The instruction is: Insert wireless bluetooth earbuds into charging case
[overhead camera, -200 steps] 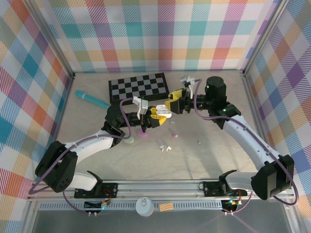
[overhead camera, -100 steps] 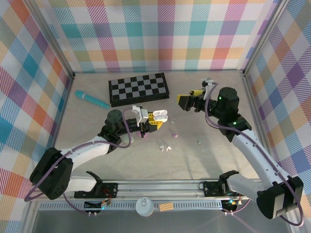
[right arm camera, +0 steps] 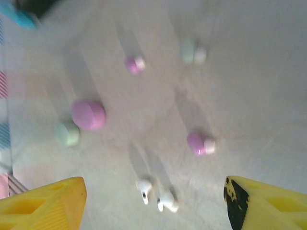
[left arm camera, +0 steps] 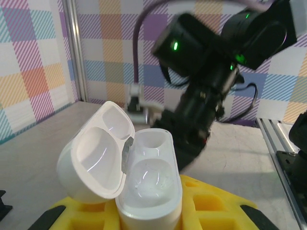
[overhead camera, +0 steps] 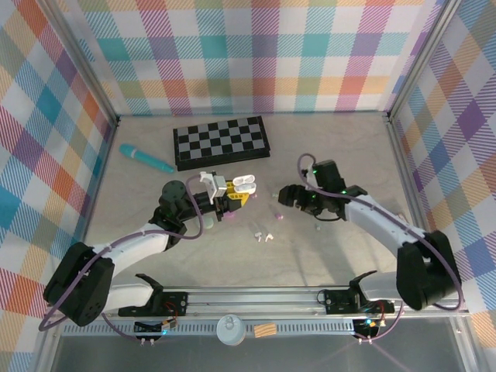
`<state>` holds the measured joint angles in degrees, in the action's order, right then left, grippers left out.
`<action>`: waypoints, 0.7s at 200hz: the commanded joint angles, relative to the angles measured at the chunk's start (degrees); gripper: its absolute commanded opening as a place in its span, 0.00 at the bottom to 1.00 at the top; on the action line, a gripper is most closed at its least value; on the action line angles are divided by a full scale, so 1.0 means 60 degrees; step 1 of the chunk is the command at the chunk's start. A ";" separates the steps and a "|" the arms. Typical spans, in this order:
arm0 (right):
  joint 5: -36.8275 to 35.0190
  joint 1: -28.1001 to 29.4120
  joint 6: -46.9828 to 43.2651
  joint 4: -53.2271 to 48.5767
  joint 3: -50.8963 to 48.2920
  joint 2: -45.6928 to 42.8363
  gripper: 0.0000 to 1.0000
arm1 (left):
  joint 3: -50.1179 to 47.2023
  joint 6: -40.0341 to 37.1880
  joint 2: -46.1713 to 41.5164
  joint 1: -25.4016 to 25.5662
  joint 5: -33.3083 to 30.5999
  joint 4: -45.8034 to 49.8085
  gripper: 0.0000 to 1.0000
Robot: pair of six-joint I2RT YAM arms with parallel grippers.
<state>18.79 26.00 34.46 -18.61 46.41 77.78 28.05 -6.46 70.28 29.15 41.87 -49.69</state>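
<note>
Our right gripper (overhead camera: 288,195) has dropped toward the white earbuds (right arm camera: 158,199), fingers apart. We should centre on one bud (left gripper (overhead camera: 229,195) clamps the case (left arm camera: 144,182)).

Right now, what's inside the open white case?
Nothing that I can see: both hollows in the white case look empty, and so does its flipped-up lid. Its lower part is hidden between the yellow fingers holding it.
</note>
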 commanded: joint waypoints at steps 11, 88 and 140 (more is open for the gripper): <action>0.0574 0.0763 0.0215 -0.0548 0.0529 0.1012 0.64 | -0.0374 0.0029 -0.0782 -0.0217 -0.0024 -0.0492 0.03; 0.0112 0.1988 -0.0323 -0.1497 0.1581 0.2636 0.49 | -0.0937 -0.0254 -0.2550 -0.0829 -0.0932 0.1133 0.02; 0.0241 0.2097 -0.0230 -0.1681 0.1537 0.3257 0.48 | -0.0838 -0.0453 -0.2508 -0.0844 -0.0800 0.1431 0.02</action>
<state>19.97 38.02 33.61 -26.30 54.96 95.81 22.94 -7.29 55.68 24.60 36.73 -42.11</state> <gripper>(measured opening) 0.475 0.223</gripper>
